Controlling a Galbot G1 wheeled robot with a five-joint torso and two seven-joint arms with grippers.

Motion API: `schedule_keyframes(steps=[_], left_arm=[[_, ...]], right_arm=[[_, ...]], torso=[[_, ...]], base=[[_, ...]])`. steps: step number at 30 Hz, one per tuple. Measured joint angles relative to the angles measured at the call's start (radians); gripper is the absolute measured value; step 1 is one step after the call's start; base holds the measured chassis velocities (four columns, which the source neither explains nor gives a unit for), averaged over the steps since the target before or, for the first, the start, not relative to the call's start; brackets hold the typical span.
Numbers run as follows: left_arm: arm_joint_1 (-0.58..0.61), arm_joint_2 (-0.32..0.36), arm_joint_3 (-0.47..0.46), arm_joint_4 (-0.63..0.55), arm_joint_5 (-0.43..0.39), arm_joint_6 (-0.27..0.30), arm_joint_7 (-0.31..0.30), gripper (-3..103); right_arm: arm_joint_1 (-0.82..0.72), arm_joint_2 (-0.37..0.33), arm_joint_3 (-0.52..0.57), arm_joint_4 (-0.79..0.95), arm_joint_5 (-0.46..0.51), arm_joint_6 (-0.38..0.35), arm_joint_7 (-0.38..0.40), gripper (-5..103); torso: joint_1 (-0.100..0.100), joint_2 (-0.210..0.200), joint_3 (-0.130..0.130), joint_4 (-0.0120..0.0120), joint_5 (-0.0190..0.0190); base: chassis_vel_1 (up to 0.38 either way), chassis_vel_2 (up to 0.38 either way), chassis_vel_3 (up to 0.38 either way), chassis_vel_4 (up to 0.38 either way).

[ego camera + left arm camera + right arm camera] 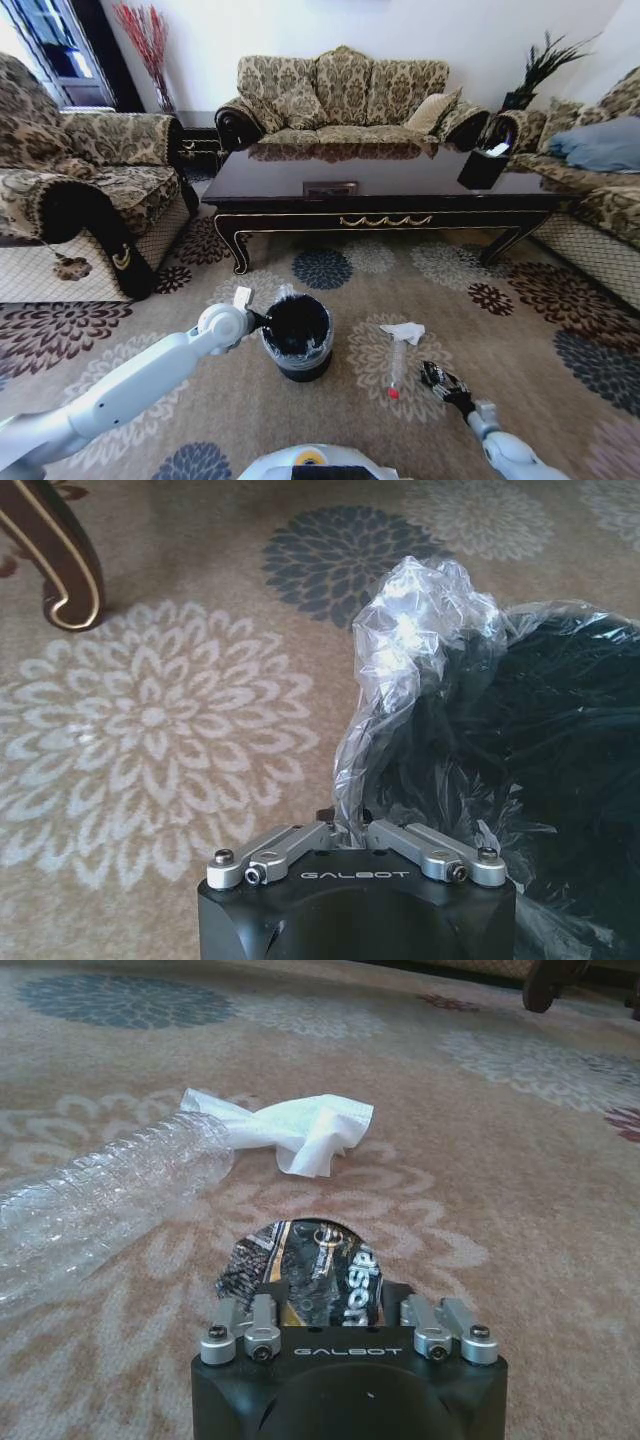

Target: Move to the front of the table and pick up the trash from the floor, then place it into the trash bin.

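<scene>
The black trash bin (pixel 297 338) stands on the patterned floor (pixel 360 420) in front of the dark table (pixel 400 180). My left gripper (pixel 265 320) (pixel 345 820) is shut on the bin's rim, pinching the clear liner (pixel 420 630). To the right lies trash: a crumpled white tissue (pixel 403 331) (pixel 300 1130) and a clear bottle (pixel 398 362) (pixel 100 1200) with a red cap. Low over the carpet right of the bottle, my right gripper (pixel 440 381) (pixel 300 1280) is closing on a dark printed wrapper (pixel 300 1265).
Patterned sofas stand to the left (pixel 70 190), behind the table (pixel 340 95) and to the right (pixel 600 170). A black holder with white paper (pixel 483 165) sits on the table's right end. A carved table leg (pixel 60 570) is near the bin.
</scene>
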Motion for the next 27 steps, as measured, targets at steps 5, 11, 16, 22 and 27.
schedule_keyframes(steps=[5,11,16,22,27], left_arm=[[0.009,0.001,-0.017,0.000,-0.005,0.000,0.001,0],[0.027,-0.001,-0.021,-0.004,0.002,0.000,0.001,0],[0.029,-0.001,-0.021,-0.013,0.002,0.000,-0.002,0],[0.032,0.019,-0.011,-0.028,0.003,0.000,-0.006,0],[0.039,0.021,-0.017,-0.042,0.003,0.000,-0.008,0]], right_arm=[[-0.016,-0.005,0.003,0.012,-0.005,-0.002,0.008,33],[-0.039,-0.009,0.015,0.036,-0.010,-0.007,0.014,8],[-0.055,-0.012,0.036,0.052,-0.025,-0.007,0.012,2],[-0.075,-0.014,0.060,0.087,-0.029,-0.009,0.022,2],[-0.103,-0.021,0.089,0.124,-0.037,-0.010,0.028,2]], torso=[[0.000,0.000,0.000,-0.0006,-0.0001],[0.000,0.000,0.000,-0.0002,0.0005],[0.000,0.000,0.000,0.0000,0.0010],[0.000,0.000,0.000,0.0001,0.0008],[0.000,0.000,0.000,-0.0006,0.0004]], base=[[0.000,0.000,0.000,0.000],[0.000,0.000,0.000,0.000],[0.000,0.000,0.000,0.000],[0.000,0.000,0.000,0.000],[0.000,0.000,0.000,0.000]])
